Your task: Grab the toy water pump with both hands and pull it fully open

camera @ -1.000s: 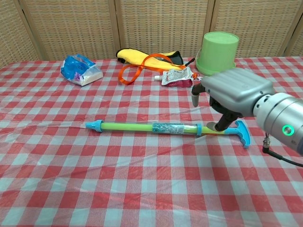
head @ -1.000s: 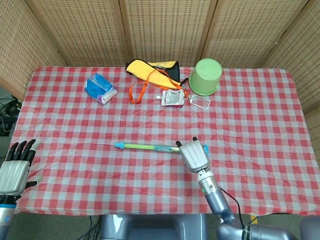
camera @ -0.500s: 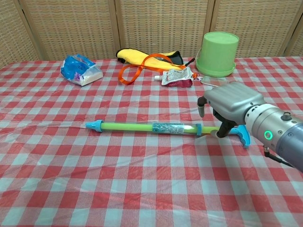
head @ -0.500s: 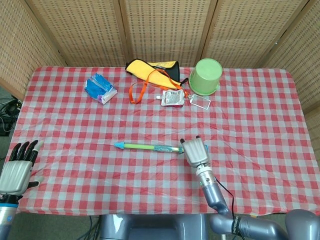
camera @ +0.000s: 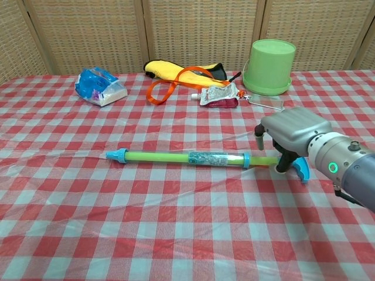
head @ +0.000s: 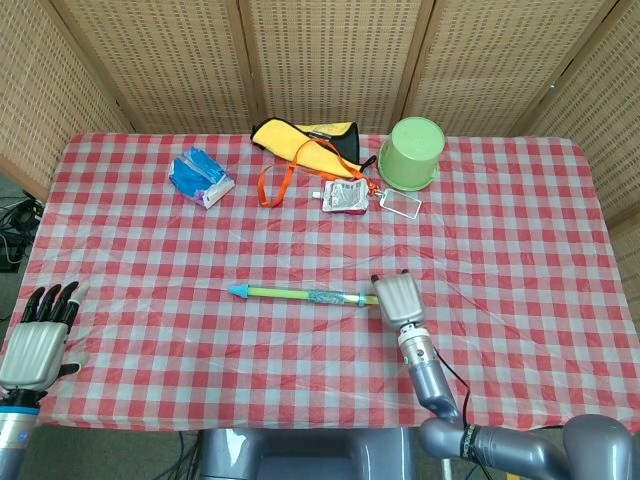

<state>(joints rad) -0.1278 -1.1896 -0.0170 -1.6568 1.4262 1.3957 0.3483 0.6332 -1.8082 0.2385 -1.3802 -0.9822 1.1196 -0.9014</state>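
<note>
The toy water pump [head: 300,294] [camera: 181,157] lies flat across the middle of the table: a green tube with a blue tip on the left and a blue handle [camera: 301,167] on the right. My right hand [head: 398,298] [camera: 293,130] sits over the handle end. Its thumb reaches down across the thin rod just left of the handle, while the fingers stand apart beyond the rod. My left hand [head: 38,335] hovers off the table's near left corner with fingers stretched out and nothing in it, far from the pump. The chest view does not show it.
Along the far side stand an upturned green bucket [head: 411,152] [camera: 269,65], a red pouch [head: 345,195], a clear card [camera: 266,103], a yellow bag with an orange strap [head: 300,140] and a blue packet [head: 200,176]. The red checked cloth [head: 520,250] covers the table.
My right hand has slid right along the pump toward the handle and sunk lower. The pump has not moved. The left hand has drifted slightly down.
</note>
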